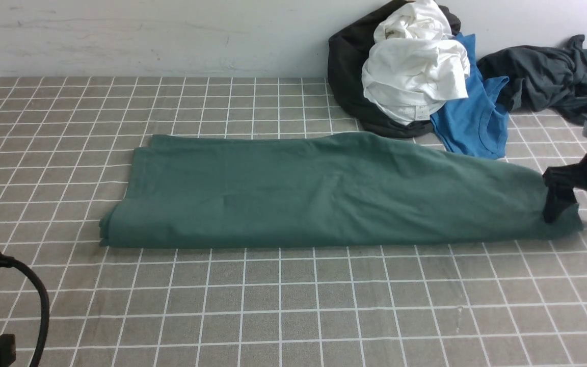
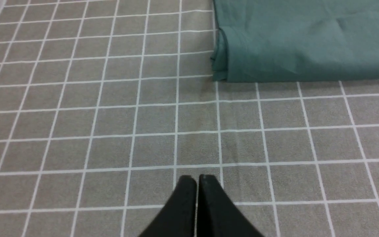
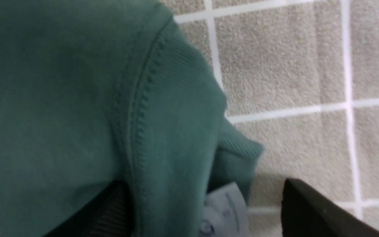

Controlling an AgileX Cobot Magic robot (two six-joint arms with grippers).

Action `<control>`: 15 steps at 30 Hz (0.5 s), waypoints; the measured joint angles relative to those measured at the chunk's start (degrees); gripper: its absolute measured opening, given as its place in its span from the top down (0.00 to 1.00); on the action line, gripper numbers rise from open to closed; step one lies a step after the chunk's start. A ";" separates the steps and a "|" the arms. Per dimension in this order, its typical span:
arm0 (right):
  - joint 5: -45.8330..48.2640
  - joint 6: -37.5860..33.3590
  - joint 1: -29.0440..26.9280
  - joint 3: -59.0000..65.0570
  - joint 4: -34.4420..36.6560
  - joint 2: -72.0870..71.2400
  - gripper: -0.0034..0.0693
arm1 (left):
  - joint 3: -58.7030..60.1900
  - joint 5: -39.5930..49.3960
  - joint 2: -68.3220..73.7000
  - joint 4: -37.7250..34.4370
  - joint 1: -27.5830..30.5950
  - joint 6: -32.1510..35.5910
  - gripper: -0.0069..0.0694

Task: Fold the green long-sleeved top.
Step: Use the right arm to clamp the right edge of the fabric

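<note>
The green long-sleeved top (image 1: 324, 193) lies on the table as a long band running left to right. Its left end shows in the left wrist view (image 2: 308, 42). My right gripper (image 1: 579, 211) is open at the band's right end, one finger on the cloth and the other just off its edge. In the right wrist view the gripper (image 3: 206, 194) straddles the ribbed neck edge (image 3: 176, 98), with the white neck label (image 3: 224, 207) between the fingers. My left gripper (image 2: 196, 180) is shut and empty, held well up over bare tablecloth, well short of the top's left end.
A grey checked cloth (image 1: 293, 306) covers the table. At the back right is a pile of clothes: a black garment (image 1: 349, 66), a white one (image 1: 416, 66), a blue shirt (image 1: 472, 117) and a dark grey garment (image 1: 548, 76). A white wall (image 1: 171, 35) runs behind.
</note>
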 joint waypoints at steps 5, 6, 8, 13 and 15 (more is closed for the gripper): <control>-1.43 -2.78 0.19 -0.06 3.95 0.51 0.47 | 0.00 -1.67 0.28 -0.18 0.00 1.53 0.92; -1.58 -3.62 0.19 -0.11 4.92 0.51 0.62 | 0.00 -1.67 0.28 -0.18 0.00 1.60 0.92; -1.41 -3.89 0.24 -0.36 4.87 0.45 0.76 | 0.00 -1.67 0.28 -0.18 0.00 1.68 0.92; 3.59 -2.08 0.66 -5.26 -5.19 -1.81 0.92 | 0.00 -1.31 0.18 -0.18 0.00 1.72 0.92; 4.35 -0.45 0.72 -7.72 -11.01 -3.24 0.92 | 0.00 -1.27 -0.06 -0.24 0.00 1.72 0.92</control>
